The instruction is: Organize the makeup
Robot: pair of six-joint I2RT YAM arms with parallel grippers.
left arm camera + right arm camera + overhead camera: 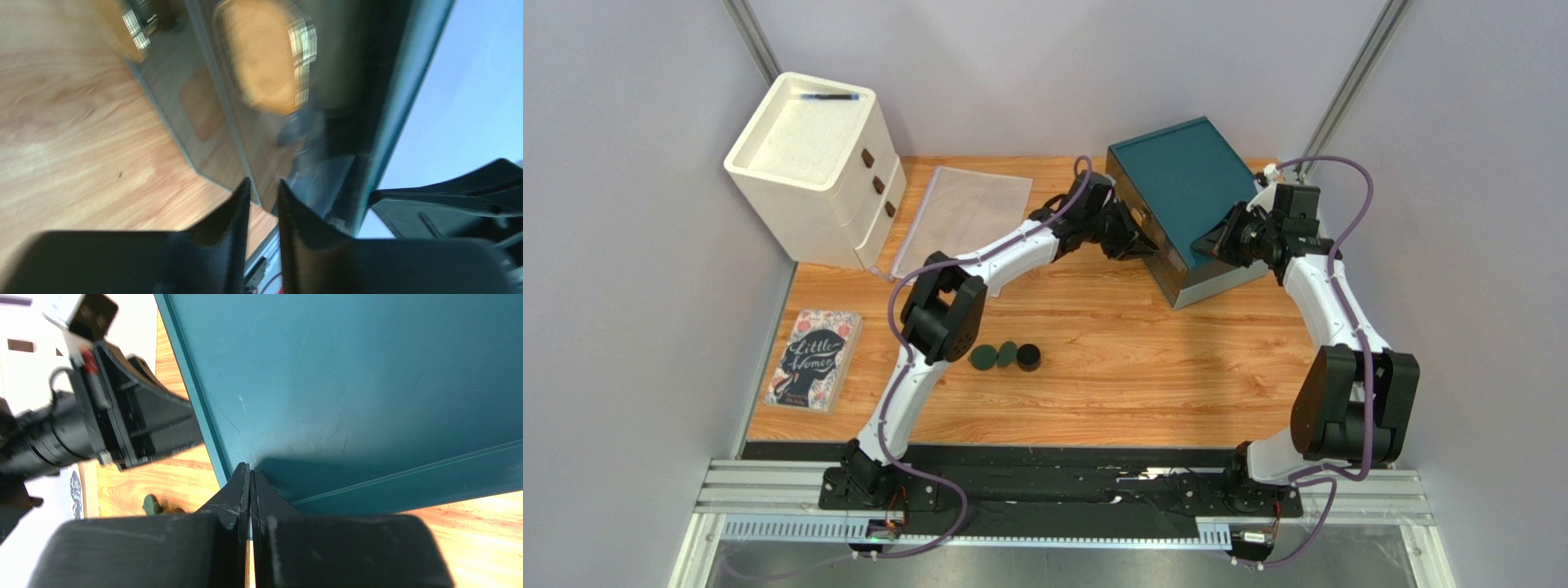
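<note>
The table (1161, 380) is grained wood with a soft sheen. The box lid (380, 373) is smooth teal, finely scratched. The box side (209, 116) looks mirror-glossy, perhaps metal. The compacts (1005, 355) look matt.

Three dark round compacts (1006, 355), flat, side by side, seemingly touching.

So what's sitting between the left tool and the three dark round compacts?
Nothing: in the top view, only bare wooden table lies between the left tool at the teal box and the compacts.
</note>
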